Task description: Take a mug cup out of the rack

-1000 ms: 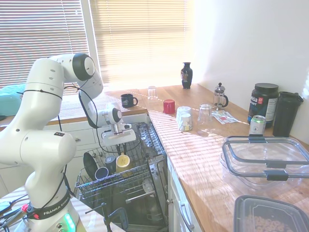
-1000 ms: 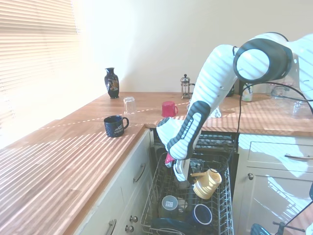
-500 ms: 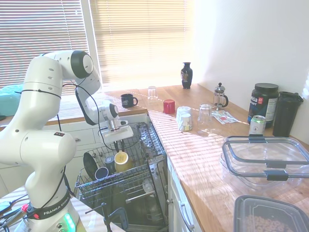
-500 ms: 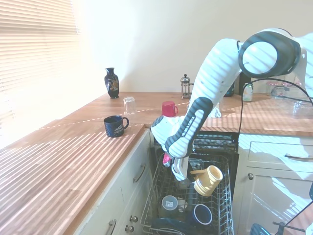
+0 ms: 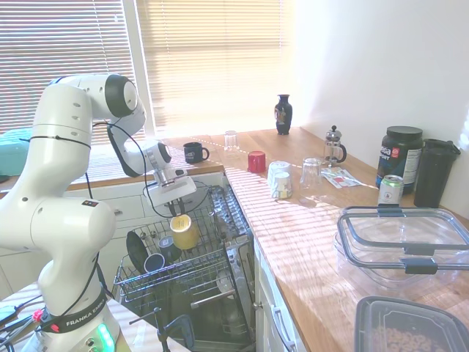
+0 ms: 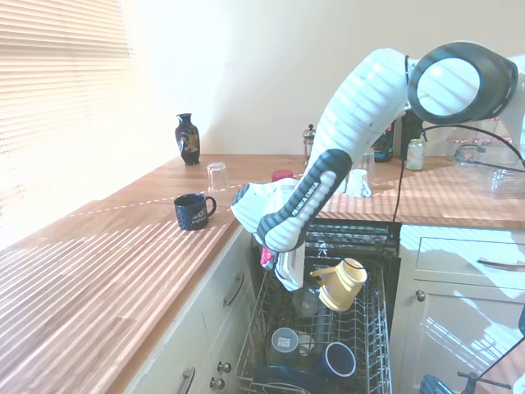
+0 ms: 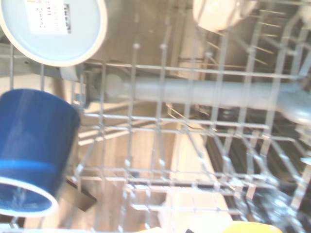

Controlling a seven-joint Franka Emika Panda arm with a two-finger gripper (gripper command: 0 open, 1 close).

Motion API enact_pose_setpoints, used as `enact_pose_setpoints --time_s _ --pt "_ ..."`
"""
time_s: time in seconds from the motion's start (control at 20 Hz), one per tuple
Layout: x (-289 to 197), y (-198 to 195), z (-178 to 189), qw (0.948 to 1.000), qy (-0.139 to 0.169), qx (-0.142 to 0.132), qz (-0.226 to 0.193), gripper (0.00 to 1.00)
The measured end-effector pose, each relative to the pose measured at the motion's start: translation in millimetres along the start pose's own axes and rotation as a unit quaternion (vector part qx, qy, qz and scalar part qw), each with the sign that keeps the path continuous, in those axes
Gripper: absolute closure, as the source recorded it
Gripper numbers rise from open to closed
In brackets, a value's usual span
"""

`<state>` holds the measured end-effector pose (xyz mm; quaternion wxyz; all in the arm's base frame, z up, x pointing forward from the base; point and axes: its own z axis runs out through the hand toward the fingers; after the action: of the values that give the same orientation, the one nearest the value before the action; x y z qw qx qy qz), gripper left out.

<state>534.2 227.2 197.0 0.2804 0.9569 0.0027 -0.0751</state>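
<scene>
My gripper [image 6: 305, 281] holds the mug cup [image 6: 342, 284] tilted above the rack [image 6: 371, 332], clear of the tines. Below it in the rack sit a mug [image 6: 338, 359] and a glass [image 6: 284, 341], side by side. On the counter [image 6: 98, 271] behind stand another mug [image 6: 193, 211] and a vase [image 6: 187, 139].

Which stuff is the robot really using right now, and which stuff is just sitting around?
Using:
- yellow mug cup, held above the wire tines
- rack, the grey wire basket
- gripper, shut on the mug

Just sitting around:
- dark navy mug
- red cup
- black vase
- French press
- blue cup in the rack
</scene>
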Motion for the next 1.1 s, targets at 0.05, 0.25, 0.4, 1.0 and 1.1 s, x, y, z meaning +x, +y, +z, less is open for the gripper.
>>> enact_pose_setpoints --time_s 0.05,0.25,0.4,1.0,1.1 --pt "0.2 3.8 -6.1 1.0 0.001 -0.004 0.001 1.0" --pt "0.9 26.4 -26.0 0.9998 0.003 -0.02 0.008 1.0" --pt "5.3 52.0 -36.1 0.9993 0.003 -0.034 0.013 1.0" --pt "38.7 130.5 -74.5 0.9969 0.006 -0.076 0.017 1.0" --pt "46.4 141.7 -78.9 0.9967 0.007 -0.08 0.016 1.0"
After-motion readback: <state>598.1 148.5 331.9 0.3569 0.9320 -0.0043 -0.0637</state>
